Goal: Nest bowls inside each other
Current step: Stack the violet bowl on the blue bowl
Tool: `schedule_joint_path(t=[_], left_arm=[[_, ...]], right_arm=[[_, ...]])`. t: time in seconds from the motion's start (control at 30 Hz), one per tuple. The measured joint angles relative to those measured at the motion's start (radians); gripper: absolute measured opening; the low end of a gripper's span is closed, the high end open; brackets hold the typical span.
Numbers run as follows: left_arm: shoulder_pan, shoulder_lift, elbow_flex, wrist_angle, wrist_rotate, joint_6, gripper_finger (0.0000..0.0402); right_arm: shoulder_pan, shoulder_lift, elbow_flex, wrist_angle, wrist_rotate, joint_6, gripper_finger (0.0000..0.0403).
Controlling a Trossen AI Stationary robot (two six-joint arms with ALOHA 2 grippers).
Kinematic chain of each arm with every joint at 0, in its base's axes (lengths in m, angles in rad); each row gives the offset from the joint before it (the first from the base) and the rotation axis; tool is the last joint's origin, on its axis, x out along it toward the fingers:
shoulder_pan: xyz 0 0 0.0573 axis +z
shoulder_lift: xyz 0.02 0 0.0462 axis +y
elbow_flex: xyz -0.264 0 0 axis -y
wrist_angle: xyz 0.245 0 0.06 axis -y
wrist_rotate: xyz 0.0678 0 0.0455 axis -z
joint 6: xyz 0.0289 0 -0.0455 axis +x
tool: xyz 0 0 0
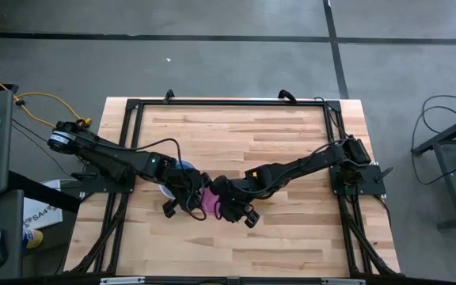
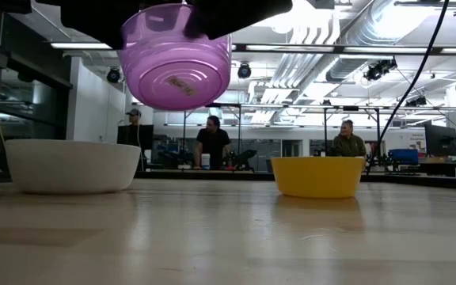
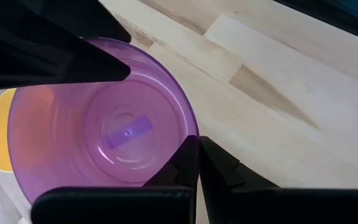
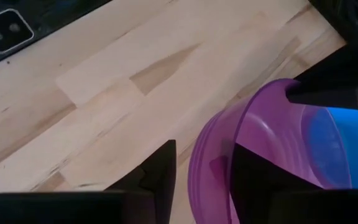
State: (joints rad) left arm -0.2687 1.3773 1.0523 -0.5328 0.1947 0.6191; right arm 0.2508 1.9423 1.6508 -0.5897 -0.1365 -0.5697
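A translucent purple bowl [image 2: 176,55] [image 1: 212,203] hangs above the table, mouth up, between both arms. My left gripper [image 3: 197,140] is shut on its rim. My right gripper [image 4: 201,152] is open. One finger [image 4: 160,168] stands outside the bowl's opposite rim and the other [image 4: 253,177] inside it. A white bowl [image 2: 74,166] and a yellow bowl [image 2: 317,176] rest on their bases on the table. A blue bowl [image 1: 184,166] sits under the left arm and shows through the purple wall [image 4: 340,143]. My left gripper pinches the purple bowl's rim [image 3: 188,124], one finger inside the bowl and one outside against the wall. The fingers slant down at it from the table's left side. The bowl is lifted clear of the table, mouth up and slightly tilted.
Black frame rails [image 1: 133,142] run along the table's left, right and far sides. The wooden top [image 1: 236,134] lies bare toward the far edge. In the low view, people [image 2: 212,142] stand in the room beyond the table.
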Motion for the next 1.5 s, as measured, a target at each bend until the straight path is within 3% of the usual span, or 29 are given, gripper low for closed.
schedule_joint_path(t=[0.37,1.5], left_arm=[[0.000,0.004,-0.002,-0.016,0.064,-0.059,0.0000],[0.000,0.003,-0.001,-0.014,0.079,-0.166,0.0000]], right_arm=[[-0.002,-0.001,0.003,0.052,0.014,-0.010,0.0127],[-0.002,-0.001,0.002,-0.028,0.060,-0.105,0.0127]])
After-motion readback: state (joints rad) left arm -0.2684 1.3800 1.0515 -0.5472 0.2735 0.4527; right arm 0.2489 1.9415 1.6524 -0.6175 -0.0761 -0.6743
